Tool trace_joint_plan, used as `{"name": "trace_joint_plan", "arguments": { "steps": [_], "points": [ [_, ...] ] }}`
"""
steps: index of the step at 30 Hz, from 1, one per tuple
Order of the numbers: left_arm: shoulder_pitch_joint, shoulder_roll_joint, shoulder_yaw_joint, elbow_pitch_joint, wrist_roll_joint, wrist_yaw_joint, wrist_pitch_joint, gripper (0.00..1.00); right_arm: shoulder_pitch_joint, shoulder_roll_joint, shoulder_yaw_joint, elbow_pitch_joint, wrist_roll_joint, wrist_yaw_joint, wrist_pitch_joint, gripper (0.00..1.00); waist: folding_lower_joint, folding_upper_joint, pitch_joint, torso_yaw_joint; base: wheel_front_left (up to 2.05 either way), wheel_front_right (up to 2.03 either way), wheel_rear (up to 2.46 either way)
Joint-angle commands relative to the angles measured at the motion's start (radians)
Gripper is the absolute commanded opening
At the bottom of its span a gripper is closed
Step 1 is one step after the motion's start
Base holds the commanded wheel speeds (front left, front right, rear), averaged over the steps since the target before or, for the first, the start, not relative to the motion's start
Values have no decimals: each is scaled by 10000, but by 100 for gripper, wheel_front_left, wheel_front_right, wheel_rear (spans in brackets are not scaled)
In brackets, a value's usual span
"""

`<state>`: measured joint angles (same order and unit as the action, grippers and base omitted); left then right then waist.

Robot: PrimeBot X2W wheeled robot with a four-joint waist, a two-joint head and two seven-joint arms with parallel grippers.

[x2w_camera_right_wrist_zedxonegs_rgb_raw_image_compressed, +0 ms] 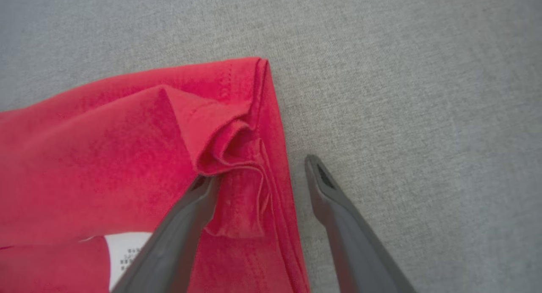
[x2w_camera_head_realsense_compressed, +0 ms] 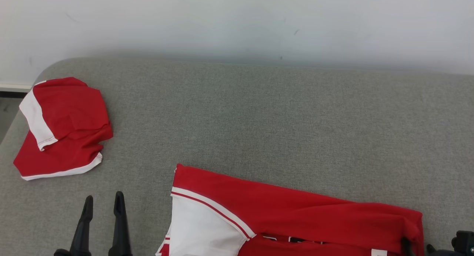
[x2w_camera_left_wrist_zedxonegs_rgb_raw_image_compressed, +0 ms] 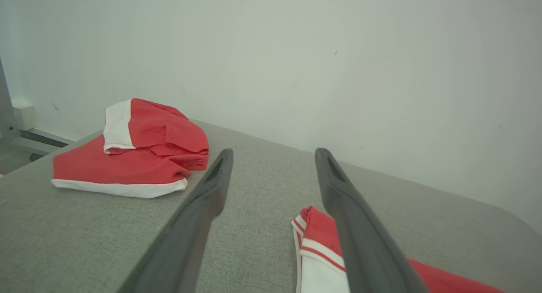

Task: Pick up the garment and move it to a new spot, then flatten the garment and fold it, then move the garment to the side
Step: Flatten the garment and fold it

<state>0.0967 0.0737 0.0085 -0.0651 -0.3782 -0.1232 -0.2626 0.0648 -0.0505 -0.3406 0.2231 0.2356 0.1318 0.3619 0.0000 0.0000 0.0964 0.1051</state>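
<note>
A gray padded surface [x2w_camera_head_realsense_compressed: 281, 111] met a white wall [x2w_camera_head_realsense_compressed: 237, 19]. The shirt [x2w_camera_head_realsense_compressed: 296, 211] lay at its near edge. The left gripper [x2w_camera_head_realsense_compressed: 103, 206] hung open; the right gripper [x2w_camera_right_wrist_zedxonegs_rgb_raw_image_compressed: 259, 170], fingers spread, straddled the shirt's corner.

The left claw [x2w_camera_left_wrist_zedxonegs_rgb_raw_image_compressed: 274, 153] hangs well above a grey woven-fabric surface [x2w_camera_left_wrist_zedxonegs_rgb_raw_image_compressed: 84, 233], its 2 long dark fingers [x2w_camera_left_wrist_zedxonegs_rgb_raw_image_compressed: 199, 212] spread wide with nothing between them. Beyond the fingertip at the view's left lies a bundled red garment with white bands [x2w_camera_left_wrist_zedxonegs_rgb_raw_image_compressed: 139, 157], rumpled and folded over itself, near the surface's far edge. At the lower right, a red garment with a white panel and red-and-white striped trim [x2w_camera_left_wrist_zedxonegs_rgb_raw_image_compressed: 315, 229] lies flat, partly hidden behind the other finger. A plain pale wall [x2w_camera_left_wrist_zedxonegs_rgb_raw_image_compressed: 296, 51] rises behind.
</note>
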Motion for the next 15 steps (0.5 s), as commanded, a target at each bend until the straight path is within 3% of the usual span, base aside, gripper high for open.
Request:
{"name": "trace_joint_plan", "arguments": {
  "steps": [1,7,8,9,10,15],
  "points": [
    [-122,-26,2,57,36,0,-21,100,-82,1,-32,84,-53,-24,62,100,0,0,30,25,0,0,0],
    [-202,-72,-41,224,58,-63,-21,100,-217,57,82,739,-97,-24,1323,100,0,0,106,147,0,0,0],
    [-207,-74,-31,245,63,-68,-21,100,-220,66,145,730,-47,-24,1535,84,0,0,106,164,0,0,0],
    [-223,-76,-31,245,67,-74,-21,100,-218,81,171,677,-51,-24,1637,27,0,0,108,180,0,0,0],
    [-236,-82,-29,248,63,-79,-21,100,-217,86,216,595,-96,-24,1716,0,0,0,111,195,0,0,0],
    [-247,-94,39,253,77,-70,-21,100,-598,-18,-385,-164,-397,-27,1488,0,0,0,146,176,0,0,0]
  ]
}}
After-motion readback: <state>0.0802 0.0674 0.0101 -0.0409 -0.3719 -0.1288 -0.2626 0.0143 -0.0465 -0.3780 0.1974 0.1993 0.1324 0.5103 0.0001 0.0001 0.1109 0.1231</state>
